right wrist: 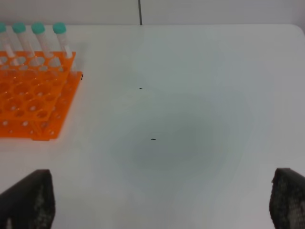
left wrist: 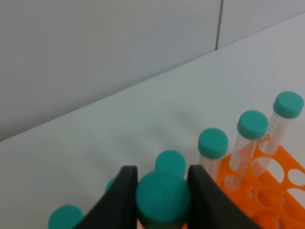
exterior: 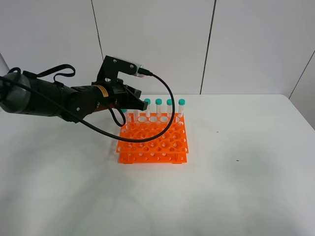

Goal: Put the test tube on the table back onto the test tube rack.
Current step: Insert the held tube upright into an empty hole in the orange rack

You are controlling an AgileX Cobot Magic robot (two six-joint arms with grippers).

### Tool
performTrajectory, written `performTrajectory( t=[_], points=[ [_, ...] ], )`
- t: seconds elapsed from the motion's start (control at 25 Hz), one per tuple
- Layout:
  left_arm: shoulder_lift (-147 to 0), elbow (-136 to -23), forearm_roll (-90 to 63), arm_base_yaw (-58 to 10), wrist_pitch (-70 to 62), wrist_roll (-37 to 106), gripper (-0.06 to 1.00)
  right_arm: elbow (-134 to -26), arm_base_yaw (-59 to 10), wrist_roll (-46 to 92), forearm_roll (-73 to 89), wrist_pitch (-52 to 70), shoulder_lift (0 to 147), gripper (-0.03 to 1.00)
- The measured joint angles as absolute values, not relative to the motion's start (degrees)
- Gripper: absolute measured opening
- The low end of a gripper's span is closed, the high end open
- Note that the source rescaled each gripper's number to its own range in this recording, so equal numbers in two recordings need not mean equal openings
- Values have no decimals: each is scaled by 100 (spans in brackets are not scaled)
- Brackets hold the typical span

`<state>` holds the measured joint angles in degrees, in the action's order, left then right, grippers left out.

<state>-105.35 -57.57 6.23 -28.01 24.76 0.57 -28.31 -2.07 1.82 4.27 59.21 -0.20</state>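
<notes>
Insertion step, it seemed: your left gripper (left wrist: 162,188) clamped the test tube (left wrist: 163,206) at lower centre; right gripper (right wrist: 162,202) gaped. Next likely needed lowering straight into the test tube rack (left wrist: 282,191).

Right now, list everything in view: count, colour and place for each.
rack: one, orange, middle of the table.
standing tubes: at least six, clear with green caps, upright along the rack's far row.
held tube: one, green cap, at the rack's far left end.
table: one, white, under everything.
specks: two, dark, on the table right of the rack.
wall: pale grey panels, behind the table.
left gripper: black, shut on the held tube's cap.
right gripper: black, open, outside the high view, facing bare table beside the rack.
</notes>
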Motion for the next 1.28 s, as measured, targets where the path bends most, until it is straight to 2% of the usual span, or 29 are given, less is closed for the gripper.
performTrajectory(
  t=[1.28],
  points=[
    [-11087,-5757,627,-2801,2912,57,0,-2831,-207,182,427,5921,-20,100]
  ],
)
